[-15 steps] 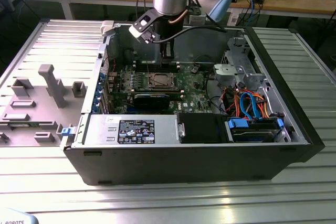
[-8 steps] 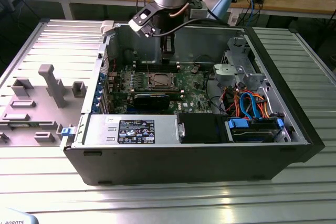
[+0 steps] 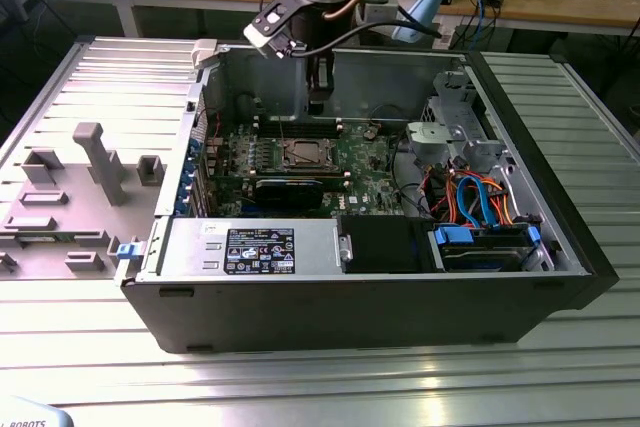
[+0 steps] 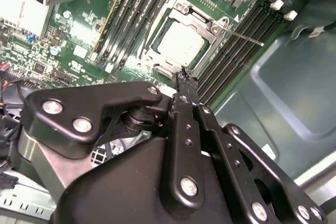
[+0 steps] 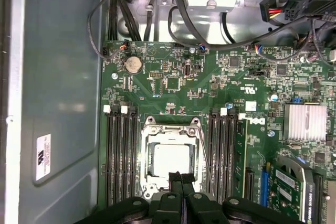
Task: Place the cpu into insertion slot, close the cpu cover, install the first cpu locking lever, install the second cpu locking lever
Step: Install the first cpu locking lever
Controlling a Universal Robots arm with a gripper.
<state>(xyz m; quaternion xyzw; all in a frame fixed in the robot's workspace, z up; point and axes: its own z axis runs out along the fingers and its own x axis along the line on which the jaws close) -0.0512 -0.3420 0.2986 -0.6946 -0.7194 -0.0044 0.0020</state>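
Observation:
The cpu (image 5: 169, 160) (image 4: 178, 43), with its dull silver top, lies flat in the insertion slot (image 3: 304, 154) on the green motherboard. The cpu cover (image 5: 169, 127) (image 4: 202, 20) is down around it as a silvery frame. A thin locking lever (image 4: 244, 37) (image 5: 203, 156) stands out from one side of the socket, over the memory slots. My gripper (image 3: 317, 100) (image 4: 184, 77) (image 5: 181, 178) hangs a little above the socket's edge, shut, with nothing between its black fingers.
The motherboard sits inside an open black computer case (image 3: 560, 277). Long memory slots (image 5: 119, 150) flank the socket on both sides. A black graphics card (image 3: 288, 189) lies near the socket, and drive cages with blue and orange cables (image 3: 480, 197) fill the exterior view's right.

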